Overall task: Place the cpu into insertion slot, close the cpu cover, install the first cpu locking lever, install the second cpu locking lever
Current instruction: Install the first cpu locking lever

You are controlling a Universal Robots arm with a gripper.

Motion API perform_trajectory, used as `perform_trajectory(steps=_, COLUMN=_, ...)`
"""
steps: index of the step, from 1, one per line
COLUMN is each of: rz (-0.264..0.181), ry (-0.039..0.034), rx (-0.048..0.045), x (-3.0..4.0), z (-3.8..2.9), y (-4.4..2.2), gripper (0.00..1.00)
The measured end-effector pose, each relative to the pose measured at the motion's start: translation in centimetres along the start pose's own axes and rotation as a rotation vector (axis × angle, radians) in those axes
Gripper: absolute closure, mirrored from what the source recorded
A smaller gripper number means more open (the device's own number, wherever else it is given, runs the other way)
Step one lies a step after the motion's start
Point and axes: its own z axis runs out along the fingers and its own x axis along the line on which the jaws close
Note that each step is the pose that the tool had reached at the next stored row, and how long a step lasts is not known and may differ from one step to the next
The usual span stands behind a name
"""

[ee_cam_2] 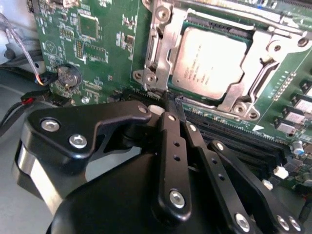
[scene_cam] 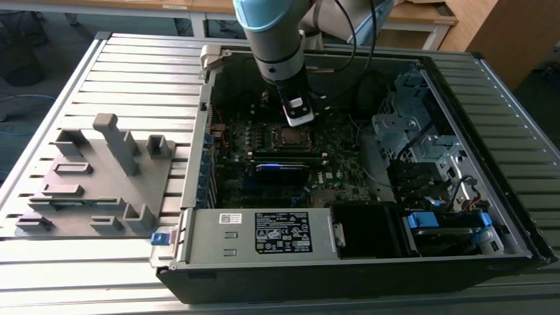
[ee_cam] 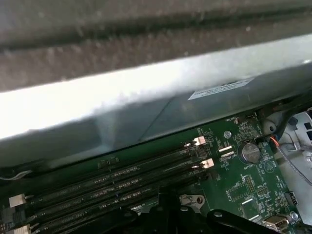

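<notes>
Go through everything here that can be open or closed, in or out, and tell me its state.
cpu: seated in the insertion slot, metal top facing out.
cpu cover: closed down around the cpu.
tool: empty, tips close together by the cover's corner.
computer case: side panel off, motherboard exposed.
memory slots: no sticks visible.

Black screw-studded claw (ee_cam_2: 170, 114) (pale-blue arm joint)

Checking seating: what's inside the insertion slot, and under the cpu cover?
The cpu lies in the insertion slot, its silvery top showing through the cut-out of the closed cpu cover. The frame hides the chip's edges and the contacts beneath.
</notes>
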Motion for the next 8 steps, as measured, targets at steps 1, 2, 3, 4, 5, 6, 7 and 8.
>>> perform_trajectory(steps=1, rz=0.0, ry=0.0003, rx=-0.0013, x=0.0, z=-0.01, y=0.0, gripper=0.9)
perform_trajectory(steps=2, rz=0.001, ry=0.0006, rx=-0.0019, x=0.0, z=-0.03, y=0.01, gripper=0.9)
perform_trajectory(steps=3, rz=0.001, ry=0.0007, rx=-0.0024, x=-0.01, z=-0.07, y=0.03, gripper=0.9)
perform_trajectory(steps=4, rz=0.001, ry=0.0009, rx=-0.0026, x=-0.04, z=-0.15, y=0.05, gripper=0.9)
perform_trajectory(steps=5, rz=0.001, ry=0.001, rx=-0.0027, x=-0.06, z=-0.25, y=0.08, gripper=0.9)
perform_trajectory(steps=6, rz=0.001, ry=0.0012, rx=-0.0029, x=-0.08, z=-0.36, y=0.11, gripper=0.9)
perform_trajectory(steps=7, rz=0.001, ry=0.0012, rx=-0.0033, x=-0.11, z=-0.47, y=0.14, gripper=0.9)
perform_trajectory(steps=8, rz=0.001, ry=0.0013, rx=-0.0035, x=-0.14, z=-0.61, y=0.18, gripper=0.9)
